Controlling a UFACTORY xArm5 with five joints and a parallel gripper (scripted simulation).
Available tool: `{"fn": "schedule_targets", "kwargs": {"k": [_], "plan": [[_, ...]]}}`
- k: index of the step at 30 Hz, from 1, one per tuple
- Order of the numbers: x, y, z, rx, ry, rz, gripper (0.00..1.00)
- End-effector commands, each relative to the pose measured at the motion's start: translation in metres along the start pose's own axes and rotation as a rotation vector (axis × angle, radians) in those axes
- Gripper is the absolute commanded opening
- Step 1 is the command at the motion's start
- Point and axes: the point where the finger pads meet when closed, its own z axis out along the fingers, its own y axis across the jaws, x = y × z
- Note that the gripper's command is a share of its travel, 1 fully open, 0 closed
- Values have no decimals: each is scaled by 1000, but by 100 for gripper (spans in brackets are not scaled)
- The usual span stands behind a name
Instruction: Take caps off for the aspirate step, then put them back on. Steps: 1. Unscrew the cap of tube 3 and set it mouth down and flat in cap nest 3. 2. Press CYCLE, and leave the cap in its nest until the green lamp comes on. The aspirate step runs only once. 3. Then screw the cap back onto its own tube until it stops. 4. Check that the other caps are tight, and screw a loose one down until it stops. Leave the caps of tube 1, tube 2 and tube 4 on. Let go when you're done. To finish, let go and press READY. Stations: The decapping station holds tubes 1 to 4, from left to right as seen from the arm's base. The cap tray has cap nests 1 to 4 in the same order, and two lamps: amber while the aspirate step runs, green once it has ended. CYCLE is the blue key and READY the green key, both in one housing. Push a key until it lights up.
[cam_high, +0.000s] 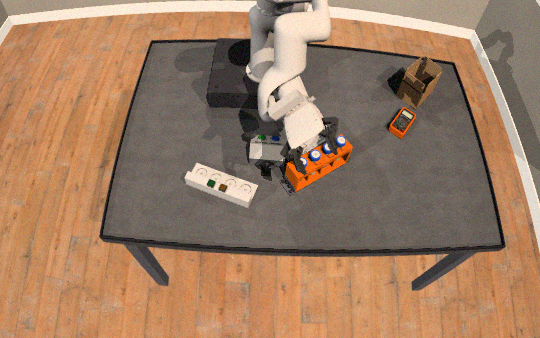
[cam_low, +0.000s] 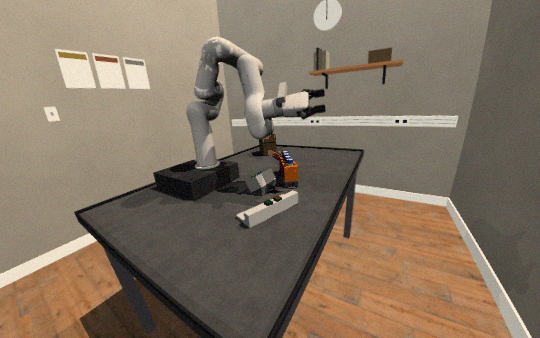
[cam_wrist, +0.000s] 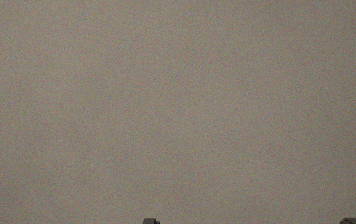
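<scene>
The orange decapping station stands mid-table with four blue-and-white caps on its tubes; it also shows in the exterior view. The white cap tray lies to its left with empty nests, a dark green lamp and a dark amber lamp. The grey key housing carries the green key and the blue key, both unlit. My gripper is open and empty. It is held level and high above the station. The wrist view shows only bare wall.
A cardboard box and an orange multimeter sit at the far right of the table. The black base plinth holds the arm at the back. The tray also shows in the exterior view.
</scene>
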Motion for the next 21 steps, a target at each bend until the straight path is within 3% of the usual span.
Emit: {"fn": "schedule_targets", "kwargs": {"k": [1, 17, 18, 21], "plan": [[1, -1, 0, 2, 3, 0, 100], [1, -1, 0, 2, 3, 0, 100], [1, -1, 0, 2, 3, 0, 46], [1, -1, 0, 2, 3, 0, 46]]}}
